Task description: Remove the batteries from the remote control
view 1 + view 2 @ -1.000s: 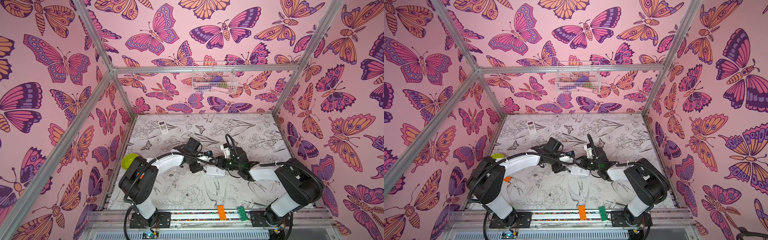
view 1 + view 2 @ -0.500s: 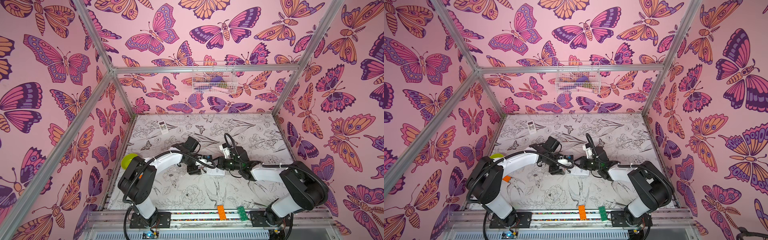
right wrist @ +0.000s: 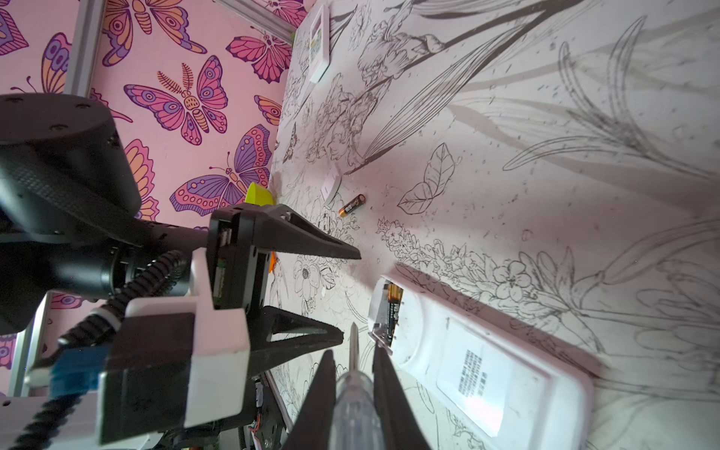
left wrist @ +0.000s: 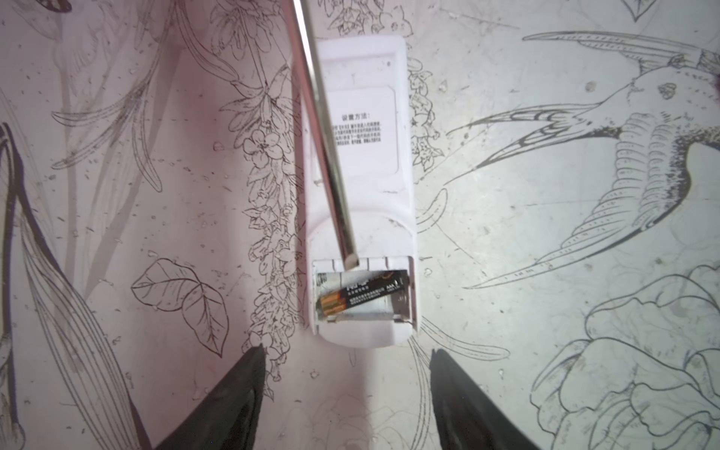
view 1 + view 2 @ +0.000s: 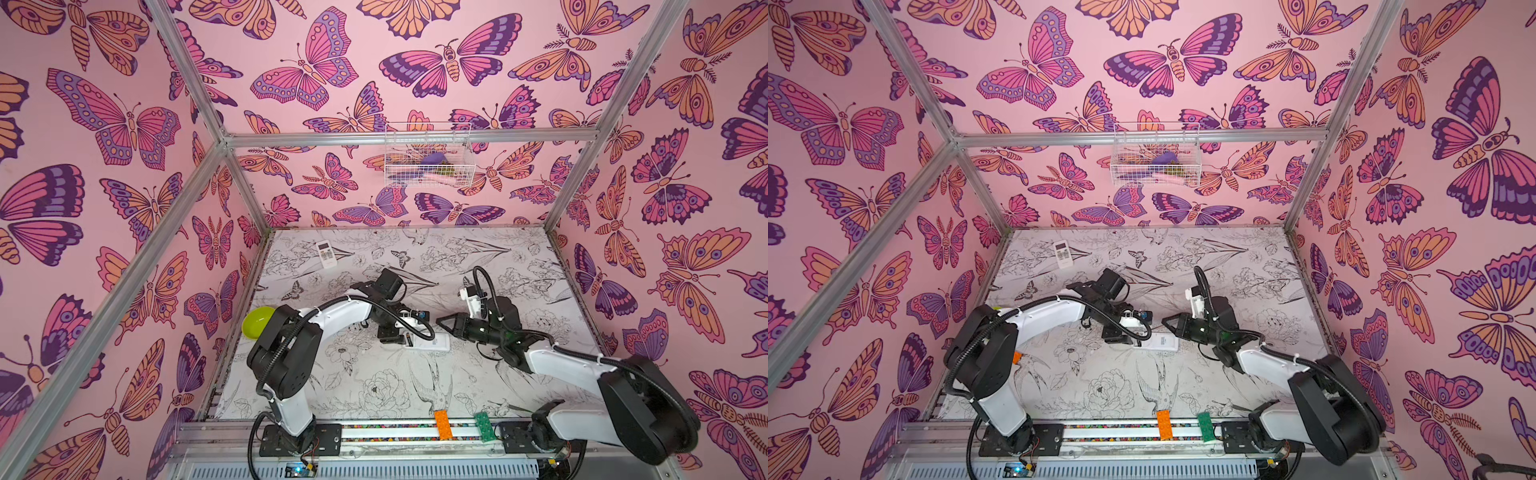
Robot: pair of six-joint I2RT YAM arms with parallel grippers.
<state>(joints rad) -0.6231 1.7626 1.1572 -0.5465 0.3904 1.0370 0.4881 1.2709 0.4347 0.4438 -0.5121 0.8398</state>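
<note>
Two remotes on surface (image 5: pixel 374 386): working remote (image 5: pixel 432 343) face down mid-surface, battery bay open at its left end; spare remote (image 5: pixel 326 254) far left. Left tool (image 4: pixel 346 354) open, jaws straddling the bay end, touching nothing. Right tool (image 3: pixel 353 349) clamped on screwdriver (image 3: pixel 352 401), tip above bay edge, not in contact. One battery (image 4: pixel 360 294) lies skewed in the bay. Second battery (image 3: pixel 352 205) loose on surface left of working remote, beside small white piece (image 3: pixel 331 187).

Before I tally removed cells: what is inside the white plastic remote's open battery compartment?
One black-and-gold cylindrical battery lies tilted in the white plastic remote; anything beneath it is hidden.
</note>
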